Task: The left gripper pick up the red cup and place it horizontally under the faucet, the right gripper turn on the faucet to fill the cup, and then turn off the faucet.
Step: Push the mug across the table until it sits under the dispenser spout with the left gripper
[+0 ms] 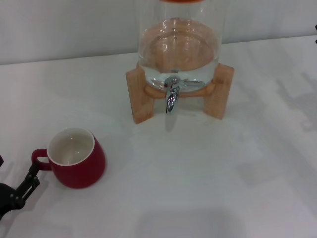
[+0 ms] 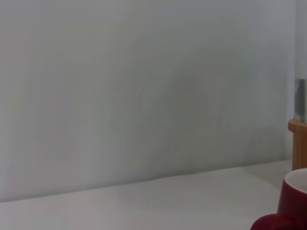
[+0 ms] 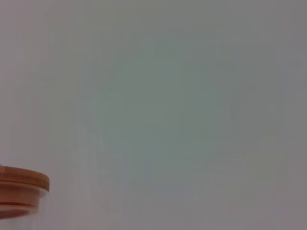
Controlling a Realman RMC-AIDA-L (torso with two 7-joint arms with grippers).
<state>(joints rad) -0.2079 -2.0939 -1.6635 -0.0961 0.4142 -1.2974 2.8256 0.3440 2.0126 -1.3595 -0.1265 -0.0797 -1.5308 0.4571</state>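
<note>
Red cup (image 1: 78,164) found upright on the white bench (image 1: 208,188), mouth facing up, well apart from the faucet (image 1: 171,96) and nearer the robot on its left side. Loop handle (image 1: 39,158) pointing toward the robot's left, straight at the left gripper (image 1: 22,188), which sits just beside it at the lower left corner of the head view. Jaws on that side appear parted, one black finger reaching up close to the handle, not closed on anything (contact with the handle cannot be confirmed). Long axis of the cup judged vertical, base flat on the bench; faucet spout pointing down, set between the two legs of the wooden stand (image 1: 140,94) under the glass dispenser (image 1: 178,44). Right gripper not in view in any picture; state of its jaws cannot be told. Risks noted: a grip taken on the small handle alone likely to let the squat, glossy cup swing or slip in transit; a finger pushing against the handle before closing likely to spin or slide the cup across the smooth bench. Further risk at placement: limited clearance under the spout between the stand legs, so a rim strike on faucet or wood is possible; an off-centre cup would send water onto the bench.
</note>
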